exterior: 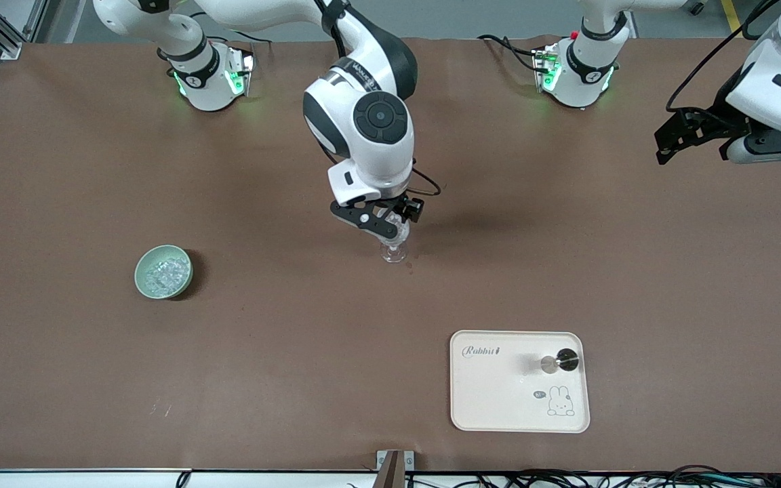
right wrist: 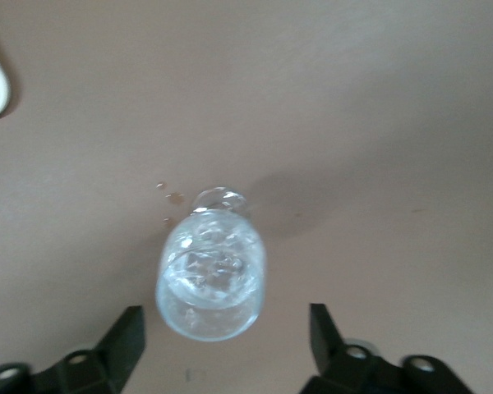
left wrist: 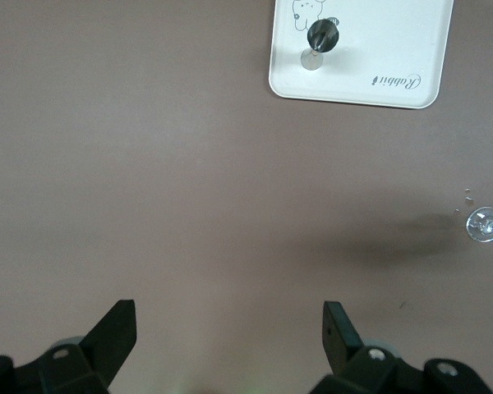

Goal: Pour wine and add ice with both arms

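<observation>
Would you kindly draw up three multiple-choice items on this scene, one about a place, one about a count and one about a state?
1. Where is the right gripper?
A. Over the glass
B. Over the bowl
C. Over the tray

2. How many bowls are on the table?
A. One
B. Two
C. Three

3. How do the left gripper's fingers stand?
A. Shut on the stopper
B. Open, holding nothing
C. Shut on the tray's rim

Answers:
1 A: it hangs over the glass at mid-table.
2 A: only the green bowl with ice shows, toward the right arm's end.
3 B: the left gripper shows a wide gap over bare table; the stopper stands on the tray.
</observation>
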Tool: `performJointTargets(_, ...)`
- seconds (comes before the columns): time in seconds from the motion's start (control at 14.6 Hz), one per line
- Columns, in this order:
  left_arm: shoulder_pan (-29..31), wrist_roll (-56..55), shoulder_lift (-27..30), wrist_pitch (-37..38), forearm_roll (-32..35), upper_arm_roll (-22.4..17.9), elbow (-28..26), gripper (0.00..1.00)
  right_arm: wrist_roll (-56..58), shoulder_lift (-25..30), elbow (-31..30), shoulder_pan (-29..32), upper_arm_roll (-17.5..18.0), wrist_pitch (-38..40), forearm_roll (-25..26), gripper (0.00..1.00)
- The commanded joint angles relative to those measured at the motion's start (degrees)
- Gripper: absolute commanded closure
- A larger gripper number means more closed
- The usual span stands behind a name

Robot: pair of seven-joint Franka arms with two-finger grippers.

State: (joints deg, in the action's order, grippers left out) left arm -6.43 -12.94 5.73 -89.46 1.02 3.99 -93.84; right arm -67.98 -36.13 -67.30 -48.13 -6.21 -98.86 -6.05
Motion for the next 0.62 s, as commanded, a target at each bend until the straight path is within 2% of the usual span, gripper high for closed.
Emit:
performJointTargets(0.0,0.27,-0.06,0.86,-0.28,-2.95,-0.56,-1.17,0.00,0.04,6.04,-0.12,2.86,0.14,2.71,1.39,0.00)
performJointTargets(0.14,0.45,-0.68,0.42,-0.45,-3.04,-0.65,-1.08,0.00,0.39,10.18,-0.20,5.49,0.32,2.89,4.10,0.00)
performJointTargets(0.27,0.45,-1.90,-0.02,-0.80,-3.13,-0.65,-1.17,0.00,5.55,13.52,-0.64,7.43,0.23,4.72,8.67,0.00)
performJointTargets(0.55,0.36,-4.20,-1.43,-1.95,-2.87,-0.65,-0.73,0.00,19.86,19.06,-1.17,16.55,0.23,7.90,10.10,0.00)
